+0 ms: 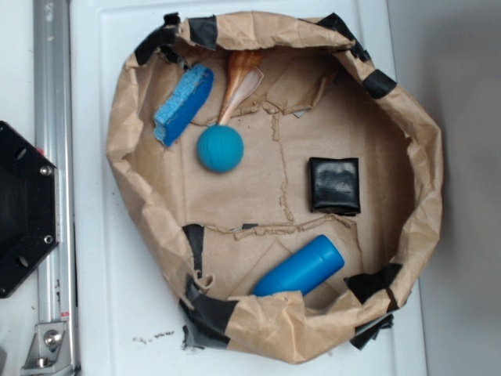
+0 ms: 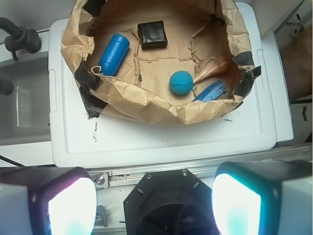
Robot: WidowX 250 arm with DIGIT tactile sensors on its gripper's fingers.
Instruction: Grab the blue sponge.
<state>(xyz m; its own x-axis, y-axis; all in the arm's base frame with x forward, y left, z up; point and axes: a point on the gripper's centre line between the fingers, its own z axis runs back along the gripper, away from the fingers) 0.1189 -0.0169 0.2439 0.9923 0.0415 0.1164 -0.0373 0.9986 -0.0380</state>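
Wrist and overhead views, approach step. Nearest the wrist camera, the hand [image 2: 154,203] hangs with its two pale fingers [image 2: 71,205] set wide apart, nothing between them, above the black robot base [image 2: 168,200] and well short of the target. Beyond it lies the white counter [image 2: 146,139], and on that a crumpled brown paper nest [image 2: 142,100] patched with black tape. In the overhead view the blue sponge [image 1: 183,104] leans against the nest wall at about 10 o'clock, just beside the teal ball [image 1: 220,148]; a brown wooden piece [image 1: 237,82] lies at 12 o'clock, a black square pad [image 1: 335,185] at 3 o'clock and a blue cylinder [image 1: 301,268] at 6 o'clock. No grasp has begun. The next move probably calls for travel over the near paper wall, descent clear of the ball, and jaws aligned across the sponge's narrow width.
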